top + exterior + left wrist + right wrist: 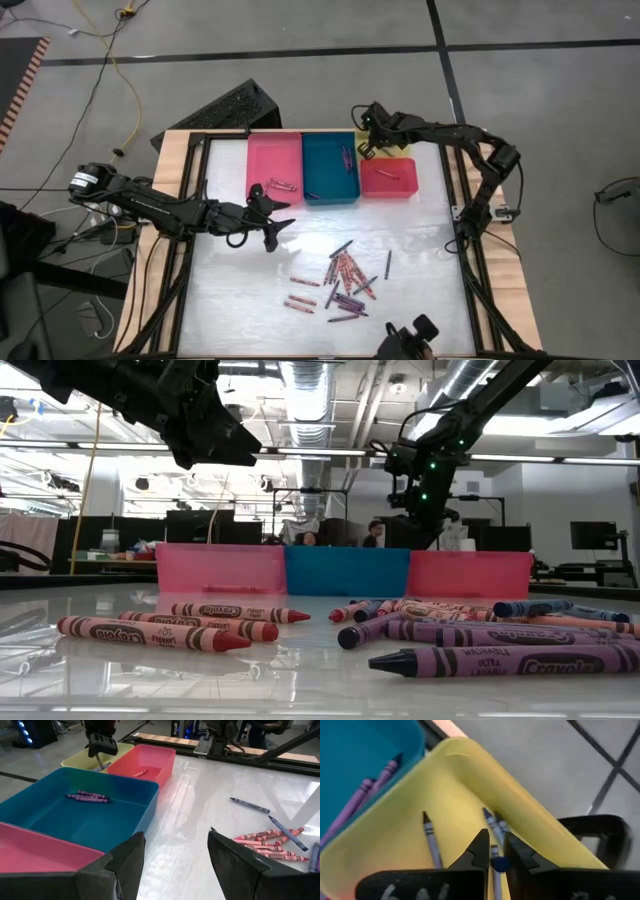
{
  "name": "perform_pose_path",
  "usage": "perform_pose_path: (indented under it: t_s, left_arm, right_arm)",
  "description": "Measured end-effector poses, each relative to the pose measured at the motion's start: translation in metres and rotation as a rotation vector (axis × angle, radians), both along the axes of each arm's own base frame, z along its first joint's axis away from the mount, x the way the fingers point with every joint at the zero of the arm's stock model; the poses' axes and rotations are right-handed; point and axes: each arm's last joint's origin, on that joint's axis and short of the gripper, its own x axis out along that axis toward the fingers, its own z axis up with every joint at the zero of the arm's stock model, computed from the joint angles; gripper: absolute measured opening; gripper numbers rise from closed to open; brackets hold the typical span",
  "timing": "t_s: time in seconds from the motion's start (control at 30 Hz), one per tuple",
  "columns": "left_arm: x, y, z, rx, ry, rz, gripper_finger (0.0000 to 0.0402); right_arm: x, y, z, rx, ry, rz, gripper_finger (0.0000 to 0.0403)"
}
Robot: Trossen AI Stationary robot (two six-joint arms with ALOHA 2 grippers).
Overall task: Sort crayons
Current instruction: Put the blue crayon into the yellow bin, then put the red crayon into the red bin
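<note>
Crayons (345, 280) mostly lie unsorted on the worktop (420, 240); right fingers (492, 851) release one over the yellow tray (445, 805), left fingers (235, 860) open

You see four plastic trays: pink tray (262, 165), teal tray (326, 192), red tray (402, 186), yellow tray (445, 800). Purple crayons (89, 796) lie on teal; grey-blue crayons (432, 842) on yellow; red crayons (160, 632) on the glossy white table (420, 250).
</note>
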Motion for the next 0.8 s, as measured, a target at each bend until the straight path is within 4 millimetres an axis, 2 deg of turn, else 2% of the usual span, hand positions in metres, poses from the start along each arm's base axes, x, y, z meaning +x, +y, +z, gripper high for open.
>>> perform_pose_path:
  t_s: [0.17, 0.27, 0.43, 0.57, 0.8]
  left_arm:
    - [0.000, -0.001, 0.000, -0.005, 0.003, -0.036, 0.0206]
    - [0.001, -0.003, 0.000, 0.025, 0.020, -0.120, 0.0206]
    - [0.001, -0.008, -0.001, 0.032, 0.032, -0.286, 0.0206]
    - [0.000, -0.019, -0.001, 0.041, 0.036, -0.425, 0.0206]
    - [-0.006, -0.047, -0.005, 0.086, 0.050, -0.441, 0.0206]
  right_arm:
    - [0.000, 0.000, 0.000, 0.003, 0.002, 0.026, 0.0050]
    - [0.000, 0.006, 0.011, -0.021, -0.002, 0.066, 0.0050]
    - [-0.004, 0.027, 0.049, -0.092, -0.091, 0.146, 0.0050]
    - [-0.012, 0.053, 0.086, -0.160, -0.189, 0.193, 0.0050]
    - [-0.022, 0.102, 0.129, -0.221, -0.363, 0.276, 0.0050]
